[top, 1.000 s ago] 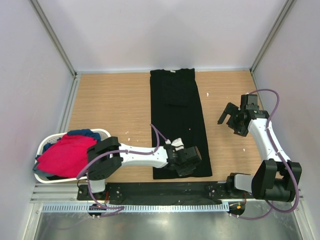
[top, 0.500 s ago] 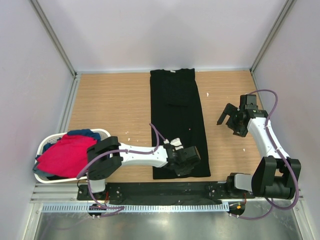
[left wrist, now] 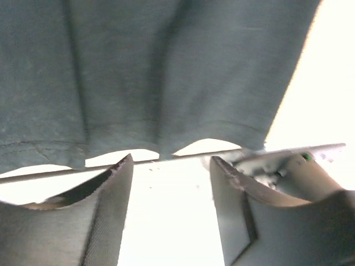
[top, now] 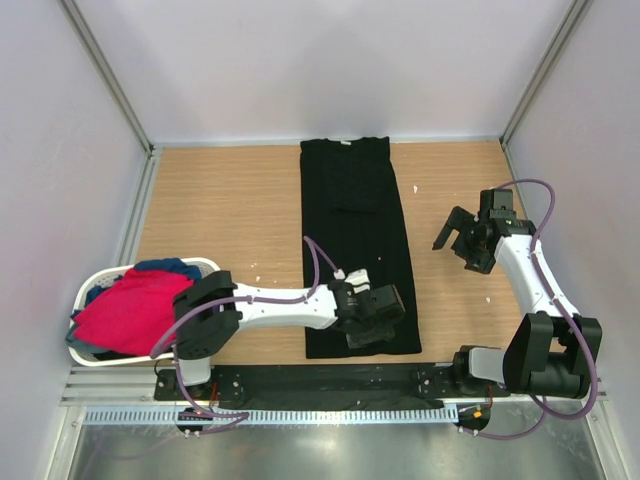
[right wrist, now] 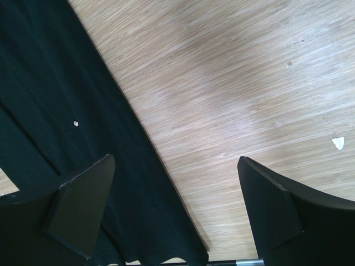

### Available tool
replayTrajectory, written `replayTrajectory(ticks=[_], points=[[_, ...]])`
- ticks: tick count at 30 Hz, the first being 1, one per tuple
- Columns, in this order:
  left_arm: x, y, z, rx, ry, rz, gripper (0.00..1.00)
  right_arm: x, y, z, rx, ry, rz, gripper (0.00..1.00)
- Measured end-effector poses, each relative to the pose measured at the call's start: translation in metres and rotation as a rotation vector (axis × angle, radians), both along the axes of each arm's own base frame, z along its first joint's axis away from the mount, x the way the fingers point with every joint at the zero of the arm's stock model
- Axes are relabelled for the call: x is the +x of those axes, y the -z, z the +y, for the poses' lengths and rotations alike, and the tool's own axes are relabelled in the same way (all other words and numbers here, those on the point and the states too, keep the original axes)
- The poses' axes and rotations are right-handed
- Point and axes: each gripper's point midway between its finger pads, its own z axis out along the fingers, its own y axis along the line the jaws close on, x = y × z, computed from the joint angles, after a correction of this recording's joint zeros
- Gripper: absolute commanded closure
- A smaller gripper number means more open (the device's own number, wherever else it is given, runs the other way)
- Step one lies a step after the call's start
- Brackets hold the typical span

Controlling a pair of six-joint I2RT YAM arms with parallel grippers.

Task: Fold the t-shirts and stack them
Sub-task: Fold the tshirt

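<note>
**Entry 1: poorly seen.**
- The left wrist view is bleached. The surface under my left gripper (left wrist: 169, 166) reads as blank white, and the black t-shirt (left wrist: 138, 72) shows there as washed grey-green.
- From above, my left wrist covers the near right part of that shirt.
- The basket (top: 92, 280) shows only the top of the red t-shirt (top: 130, 312), with a rim of the blue t-shirt (top: 165, 266) behind it. I cannot tell how many garments lie in it.

**Entry 2: edges and room.**
- The table (top: 230, 210) is bare wood on both sides of the black shirt.
- Walls close in on the left, right and far sides.
- The shirt's collar end lies at the far edge, and its hem is near the near edge.
- The basket sits in the near left corner, well apart from the shirt.

**Entry 3: jaws.**
- Left: my fingers stand partway apart with nothing between them, low at the shirt's hem, the cloth just beyond the tips.
- Right gripper (right wrist: 175, 163): spread wide and empty, held over bare wood just right of the shirt's right edge.

**Entry 4: the black shirt.**
- It lies flat as a long, narrow strip with straight sides, running from near to far up the middle of the table.
- There is a small white neck label (top: 346, 144) at the far end.
- The hem ripples in shallow scallops.
- One white speck (right wrist: 76, 123) sits on the cloth.
</note>
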Motion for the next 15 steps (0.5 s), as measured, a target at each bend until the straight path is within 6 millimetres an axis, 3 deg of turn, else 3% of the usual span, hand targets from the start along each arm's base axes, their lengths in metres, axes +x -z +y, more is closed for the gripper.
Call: replayTrajectory(ticks=[3, 7, 11, 15], points=[[0.011, -0.024, -0.007, -0.025, 0.046, -0.046, 0.32, 0.000, 0.000, 0.001, 0.004, -0.003, 0.000, 0.00], [0.043, -0.075, -0.007, -0.098, 0.098, -0.151, 0.25, 0.000, 0.001, 0.002, 0.009, -0.006, -0.003, 0.00], [0.109, -0.122, 0.000, -0.174, 0.083, -0.264, 0.29, -0.005, 0.003, 0.003, 0.014, -0.008, 0.001, 0.00], [0.174, -0.130, 0.011, -0.166, 0.033, -0.330, 0.34, -0.007, -0.003, 0.005, 0.017, -0.012, -0.025, 0.00]])
